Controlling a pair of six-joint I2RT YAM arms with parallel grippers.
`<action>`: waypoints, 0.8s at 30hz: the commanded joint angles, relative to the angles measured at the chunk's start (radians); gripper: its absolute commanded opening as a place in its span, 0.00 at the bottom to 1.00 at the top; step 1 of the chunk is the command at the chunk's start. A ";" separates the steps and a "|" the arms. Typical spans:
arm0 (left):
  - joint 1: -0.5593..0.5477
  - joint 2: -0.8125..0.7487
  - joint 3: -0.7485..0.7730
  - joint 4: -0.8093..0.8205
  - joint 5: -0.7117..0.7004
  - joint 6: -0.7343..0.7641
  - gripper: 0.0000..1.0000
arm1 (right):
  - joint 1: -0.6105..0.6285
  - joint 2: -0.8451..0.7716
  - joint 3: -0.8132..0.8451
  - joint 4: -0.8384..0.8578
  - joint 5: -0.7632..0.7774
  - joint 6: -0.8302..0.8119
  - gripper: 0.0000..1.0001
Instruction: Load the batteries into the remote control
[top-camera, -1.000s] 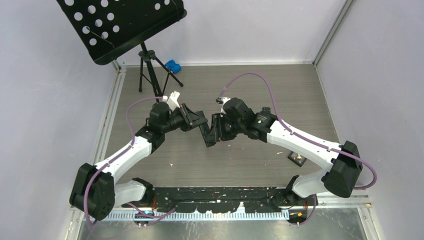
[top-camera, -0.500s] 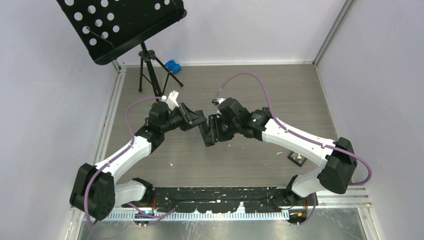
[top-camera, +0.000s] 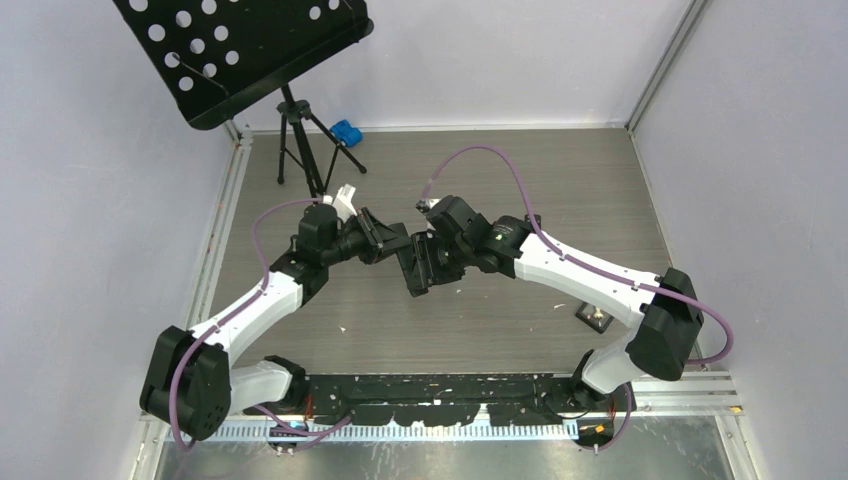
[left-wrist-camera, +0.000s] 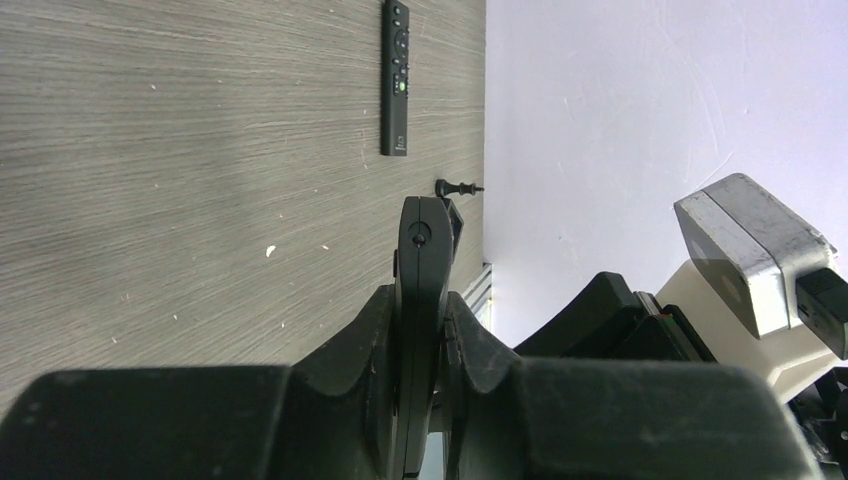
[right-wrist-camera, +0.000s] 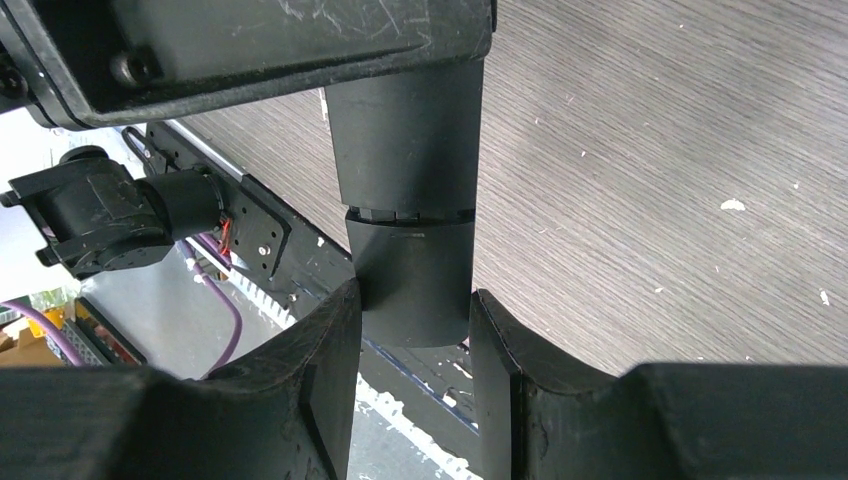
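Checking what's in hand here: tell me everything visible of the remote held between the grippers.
The remote is a slim, matte black, plastic-looking bar held in the air above the table. The left gripper pinches its flat faces at one end. The right gripper clamps its side edges at the other. A seam crosses its smooth face just beyond that grip.

Honestly can't read any text, labels or numbers anywhere; even the far remote (left-wrist-camera: 395, 75) is too small for markings.
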 joint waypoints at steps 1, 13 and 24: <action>-0.001 -0.014 0.071 0.127 0.074 -0.135 0.00 | 0.023 0.030 0.035 -0.034 0.030 -0.016 0.40; -0.001 -0.016 0.018 0.201 0.148 -0.239 0.00 | 0.023 0.157 0.139 -0.001 0.113 -0.028 0.41; -0.002 -0.026 -0.030 0.194 0.171 -0.222 0.00 | 0.008 0.192 0.202 0.069 0.144 -0.055 0.46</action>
